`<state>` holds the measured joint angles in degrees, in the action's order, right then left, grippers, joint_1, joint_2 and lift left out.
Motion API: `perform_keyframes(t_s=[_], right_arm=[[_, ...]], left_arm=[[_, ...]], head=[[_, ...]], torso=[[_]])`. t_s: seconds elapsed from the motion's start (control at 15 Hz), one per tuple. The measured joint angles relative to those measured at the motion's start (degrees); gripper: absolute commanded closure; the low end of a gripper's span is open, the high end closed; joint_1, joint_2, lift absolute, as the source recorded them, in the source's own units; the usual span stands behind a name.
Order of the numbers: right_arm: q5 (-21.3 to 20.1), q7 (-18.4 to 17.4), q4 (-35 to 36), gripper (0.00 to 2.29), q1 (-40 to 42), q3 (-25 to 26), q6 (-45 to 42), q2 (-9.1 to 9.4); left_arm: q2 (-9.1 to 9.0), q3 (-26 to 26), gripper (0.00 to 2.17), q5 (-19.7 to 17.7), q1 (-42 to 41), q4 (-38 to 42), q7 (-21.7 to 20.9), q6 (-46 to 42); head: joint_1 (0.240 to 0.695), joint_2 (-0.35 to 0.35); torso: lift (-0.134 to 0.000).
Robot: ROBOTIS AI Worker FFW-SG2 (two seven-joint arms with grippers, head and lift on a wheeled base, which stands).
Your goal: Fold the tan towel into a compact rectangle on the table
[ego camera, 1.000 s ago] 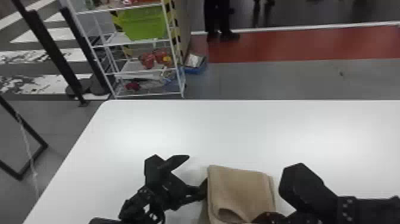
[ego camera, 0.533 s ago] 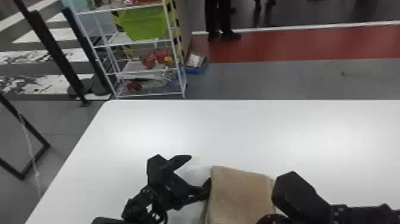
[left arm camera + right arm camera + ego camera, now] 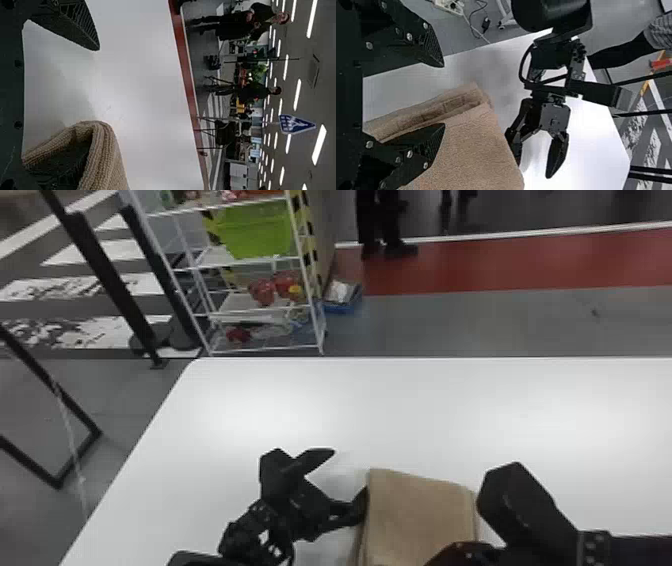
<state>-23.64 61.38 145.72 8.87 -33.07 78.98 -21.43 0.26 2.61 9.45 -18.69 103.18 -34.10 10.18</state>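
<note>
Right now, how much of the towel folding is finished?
Folded layers already look stacked in the tan towel. Nothing is clamped: the left tool and right tool are open, the left with a finger tucked in a fold. Remaining, probably: slipping out and closing the gaping layers.

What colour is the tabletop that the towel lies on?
Plain white; the tabletop shows best in the head view.
</note>
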Motion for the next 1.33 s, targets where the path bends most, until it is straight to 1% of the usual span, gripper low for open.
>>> perform_keyframes(t_s=[0.07, 0.13, 0.27, 0.33, 0.4, 0.73, 0.87, 0.93, 1.07, 1.2, 1.33], right_arm=[[0.4, -1.7, 0.0, 1.65, 0.0, 0.6, 0.0, 0.58], [0.4, -4.1, -0.3, 1.65, 0.0, 1.1, 0.0, 1.25], [-0.3, -6.1, -1.9, 1.66, -0.3, 1.9, -0.1, 2.32], [-0.9, -6.2, -2.6, 1.74, -0.3, 2.1, 0.0, 2.57], [-1.5, -6.0, -3.3, 1.95, -0.2, 2.1, 0.2, 2.68], [-4.7, -5.7, -6.1, 1.95, 0.4, -0.3, 1.1, 3.55], [-5.3, -5.7, -6.8, 1.95, 0.5, -0.9, 1.2, 3.65], [-5.4, -5.6, -7.0, 1.95, 0.5, -1.0, 1.3, 3.64], [-5.5, -5.5, -7.0, 1.95, 0.7, -1.0, 1.3, 3.43], [-5.5, -5.4, -6.9, 1.95, 1.0, -0.9, 1.3, 3.20], [-5.5, -5.3, -6.9, 1.95, 1.2, -0.9, 1.3, 3.03]], left_arm=[[0.00, 0.0, 0.07, -0.1, 0.0, 0.0, -0.1, -0.3], [0.00, 0.0, 0.07, -0.2, -0.1, 0.0, -0.1, -0.6], [0.00, 0.0, 0.07, -0.2, -0.3, 0.1, -0.3, -0.9], [0.00, 0.0, 0.07, -0.2, -0.4, 0.3, -0.3, -0.9], [0.00, 0.1, 0.07, -0.2, -0.5, 0.4, -0.4, -0.9], [0.00, 0.2, 0.07, 0.0, -0.8, 0.8, -1.1, -0.9], [0.00, 0.5, 0.06, 0.4, -0.9, 0.9, -2.4, -0.9], [-0.05, 0.8, 0.07, 1.1, -0.9, 1.3, -4.4, -0.9], [-0.06, 2.0, 0.07, 3.6, -0.7, 2.7, -10.6, -0.6], [0.07, 3.7, 0.07, 7.5, 0.6, 3.7, -18.1, -0.2], [0.42, 5.2, 0.07, 11.4, 2.4, 4.3, -22.9, -0.4]], head=[[0.695, 0.213], [0.695, 0.206], [0.695, 0.190], [0.695, 0.184], [0.695, 0.179], [0.695, 0.181], [0.695, 0.182], [0.695, 0.180], [0.695, 0.175], [0.695, 0.175], [0.695, 0.184]], torso=[[-0.123], [-0.123], [-0.123], [-0.123], [-0.123], [-0.123], [-0.123], [-0.123], [-0.123], [-0.123], [-0.123]])
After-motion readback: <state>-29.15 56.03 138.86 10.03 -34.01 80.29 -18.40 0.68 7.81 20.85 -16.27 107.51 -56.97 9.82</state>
